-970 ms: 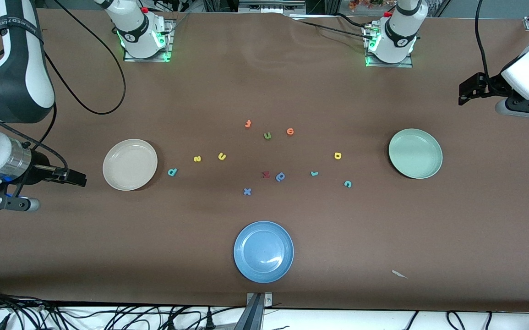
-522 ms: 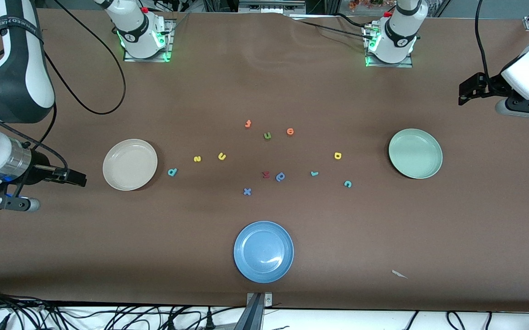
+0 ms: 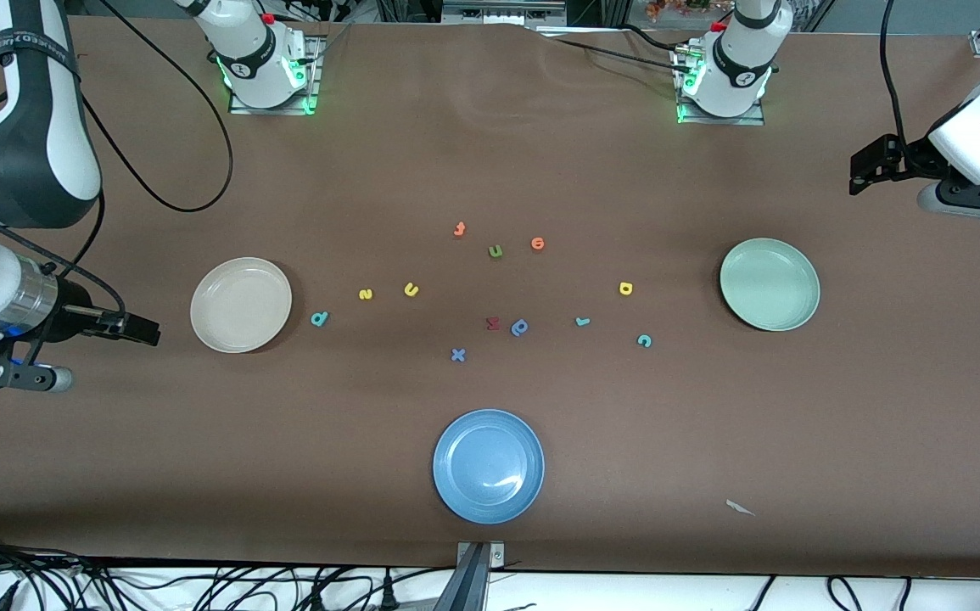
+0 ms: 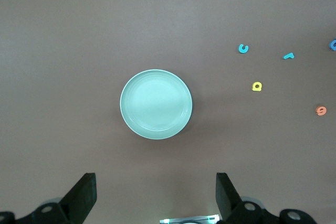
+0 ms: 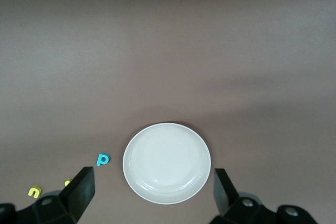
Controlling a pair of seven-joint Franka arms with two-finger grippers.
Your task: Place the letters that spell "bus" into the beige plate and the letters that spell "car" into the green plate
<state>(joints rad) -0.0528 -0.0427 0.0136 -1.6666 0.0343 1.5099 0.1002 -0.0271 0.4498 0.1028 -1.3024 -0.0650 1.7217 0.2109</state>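
The beige plate (image 3: pixel 241 305) lies toward the right arm's end of the table. Beside it, toward the middle, are the teal "b" (image 3: pixel 319 318), yellow "s" (image 3: pixel 365 294) and yellow "u" (image 3: pixel 411 289). The green plate (image 3: pixel 770 283) lies toward the left arm's end, with the yellow "a" (image 3: pixel 625 288), teal "r" (image 3: pixel 582 322) and teal "c" (image 3: pixel 644 341) beside it. My right gripper (image 5: pixel 152 179) hangs open high over the table by the beige plate (image 5: pixel 167 162). My left gripper (image 4: pixel 156 182) hangs open high by the green plate (image 4: pixel 156 104). Both hold nothing.
A blue plate (image 3: pixel 489 466) sits near the front camera's edge. Other letters lie mid-table: orange ones (image 3: pixel 459 229) (image 3: pixel 538 243), a green "u" (image 3: pixel 495 251), a red one (image 3: pixel 493 323), a blue "p" (image 3: pixel 520 327) and a blue "x" (image 3: pixel 457 355). A white scrap (image 3: pixel 739 507) lies near the front edge.
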